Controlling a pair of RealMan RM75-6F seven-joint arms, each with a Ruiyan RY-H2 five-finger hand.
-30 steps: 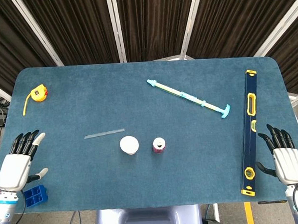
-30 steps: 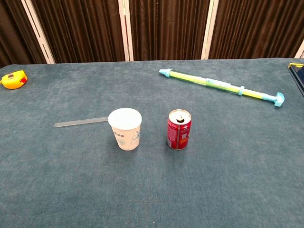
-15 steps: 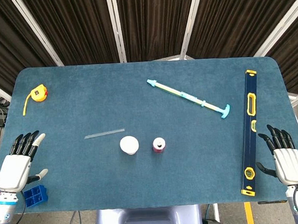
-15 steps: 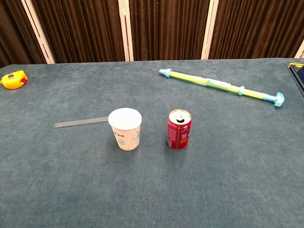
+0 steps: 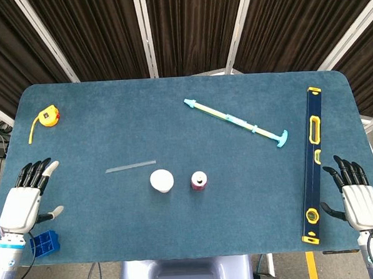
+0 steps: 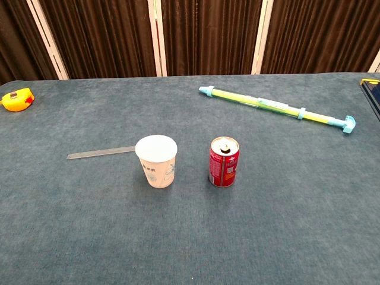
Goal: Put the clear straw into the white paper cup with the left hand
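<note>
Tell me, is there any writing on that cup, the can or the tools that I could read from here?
None can be read.
White paper cup: faint bluish print on its side, too blurred.
Red can: white markings, too small to make out.
Yellow tape measure: no legible label.
Spirit level: no legible markings.

Bare table (image 5: 83,201) lies between left hand (image 5: 22,201) and straw (image 5: 130,167) (cup (image 5: 162,180) just beside).

counter (image 5: 104,231): lying under blue felt
near centre: clear straw (image 5: 130,167), white paper cup (image 5: 162,179), red can (image 5: 199,181) sitting
far side: tape measure (image 5: 46,115), pump (image 5: 235,122) resting
right edge: level (image 5: 312,164) lying lengthwise
</note>
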